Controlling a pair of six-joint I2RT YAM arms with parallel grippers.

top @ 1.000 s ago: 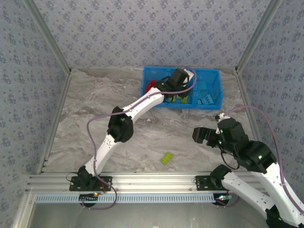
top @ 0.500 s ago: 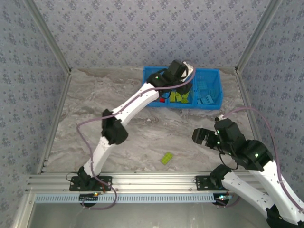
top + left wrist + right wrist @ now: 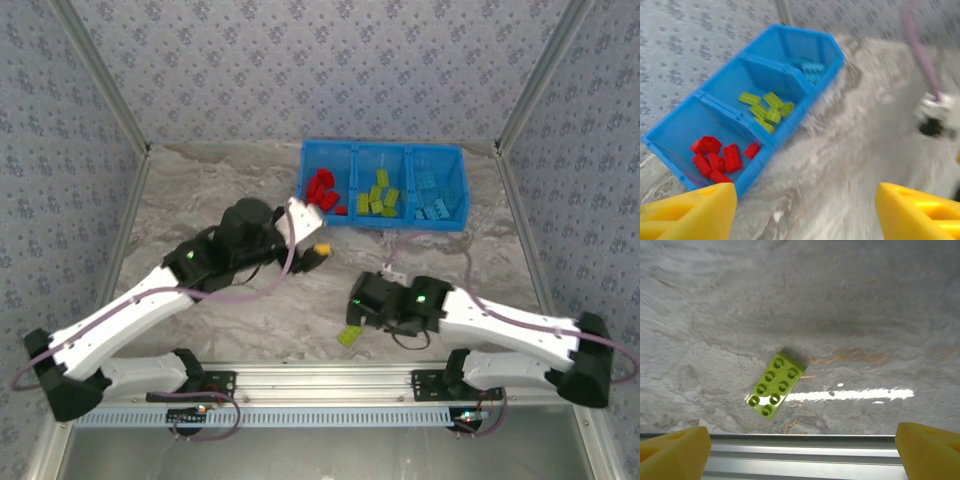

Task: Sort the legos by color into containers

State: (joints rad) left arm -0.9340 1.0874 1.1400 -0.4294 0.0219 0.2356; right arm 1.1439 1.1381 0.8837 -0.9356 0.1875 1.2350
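Step in hand: pick-up of a loose piece. One green brick (image 3: 776, 384) lies flat, studs up, near the near edge of the worktop (image 3: 200, 190), about midway along it and just short of the metal rail (image 3: 330, 378).

Right claw (image 3: 800, 452) hangs over that brick, fingers spread wide, nothing between them. The brick sits askew to the fingers and off to the left of their midline.

Left claw (image 3: 805, 215) is near the middle of the worktop, also spread wide and empty, looking toward the bin (image 3: 385, 222) at the far edge.

Bin contents: red bricks (image 3: 715, 157) in the left compartment, green bricks (image 3: 767, 107) in the middle, blue bricks (image 3: 810, 67) in the right.

Next move, as judged: the right claw needs to shift left, turn to square up with the brick's long sides, drop, close, then carry to the middle compartment.

Hard to make out:
- claw height above the brick (neither view settles it)
- the left wrist view is smeared, so the blue bricks cannot be counted
- both wrist views cut the fingers down to their yellow tips
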